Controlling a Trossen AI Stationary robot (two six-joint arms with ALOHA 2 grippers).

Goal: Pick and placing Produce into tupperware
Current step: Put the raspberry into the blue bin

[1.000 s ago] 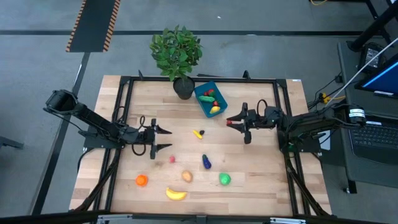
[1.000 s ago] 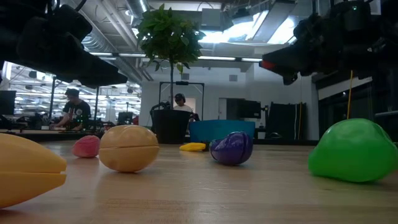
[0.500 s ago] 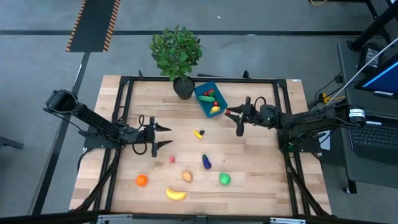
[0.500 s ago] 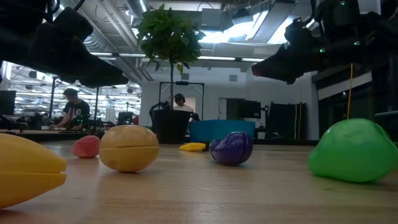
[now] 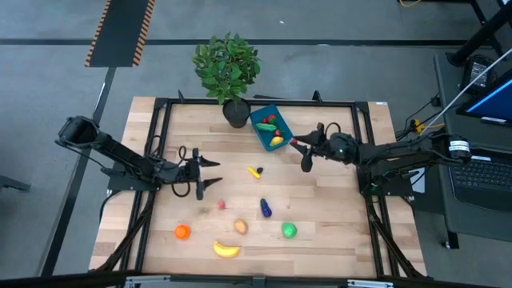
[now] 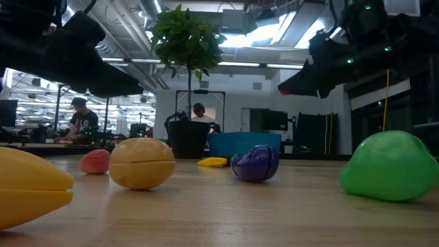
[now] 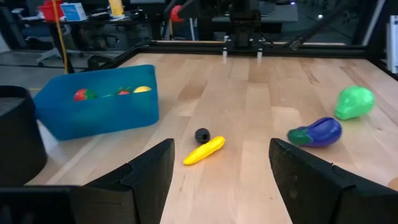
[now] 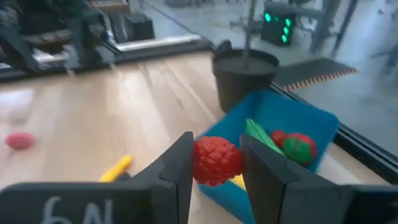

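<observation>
High view: right gripper (image 5: pixel 298 145) sits just beside the blue container (image 5: pixel 270 128), positioned for a drop; left gripper (image 5: pixel 210 174) waits mid-table, fingers spread, empty.

Right wrist view: fingers pinch a red berry (image 8: pixel 216 160) at the container's near edge, not yet released.

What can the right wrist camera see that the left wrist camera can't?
Only the right wrist view shows a small pink fruit.

Only the left wrist view shows the purple toy eggplant, the green toy pear, and the open left gripper.

Both show the bumpy red toy raspberry pinched in the right gripper, the blue plastic tupperware with produce inside, the yellow toy pepper and the dark plant pot.
</observation>
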